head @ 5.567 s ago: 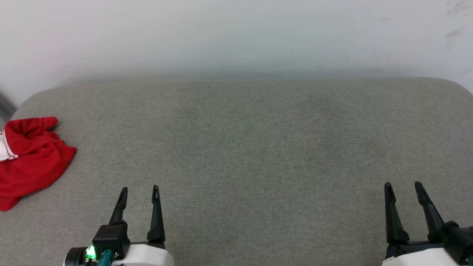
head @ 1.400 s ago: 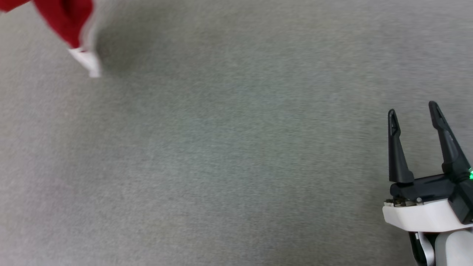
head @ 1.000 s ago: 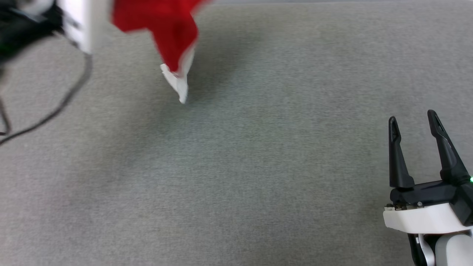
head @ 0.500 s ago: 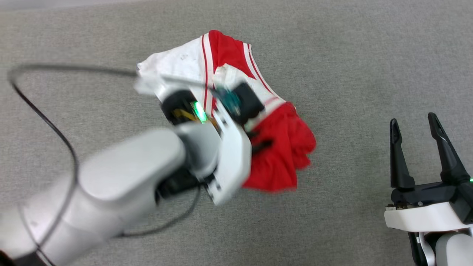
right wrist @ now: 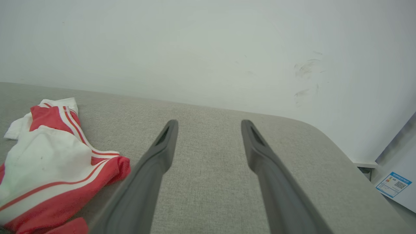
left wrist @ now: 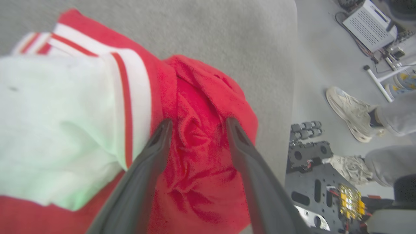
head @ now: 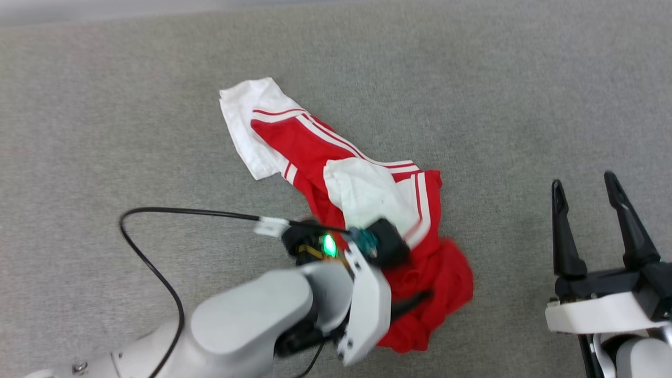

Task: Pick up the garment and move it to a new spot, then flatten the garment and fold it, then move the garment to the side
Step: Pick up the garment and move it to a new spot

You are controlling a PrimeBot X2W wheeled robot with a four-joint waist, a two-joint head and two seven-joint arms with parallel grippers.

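Left wrist view, left hand (left wrist: 198, 122): two dark fingers apart, nothing clamped between them; tips over crumpled red cloth, contact with it not clear.
Position of shirt (left wrist: 198, 156): red with white sleeves and red-and-white striped trim; lies crumpled on the grey surface (left wrist: 227, 32); red bunched part under the fingers, white sleeve to that view's left.
Head view, left arm: pale forearm (head: 252, 325) reaches in from the lower left over the near end of the shirt; green light (head: 329, 245) lit at the wrist; black cable (head: 152, 262) loops off to the left.
Head view, shirt layout: runs diagonally; one white sleeve at the far left end, a second white sleeve on top near the middle, red heap at the near right end.
Head view, right hand (head: 583, 181): fingers wide apart, empty, at the lower right, well apart from the shirt.
Right wrist view: shirt at the left edge, grey surface between the fingers, white wall (right wrist: 195, 48) behind, blue-and-white label (right wrist: 393, 184) at the lower right.
Left wrist view, past the surface edge: floor (left wrist: 312, 65), a person's pale shoe (left wrist: 352, 113), white vented box (left wrist: 370, 24).
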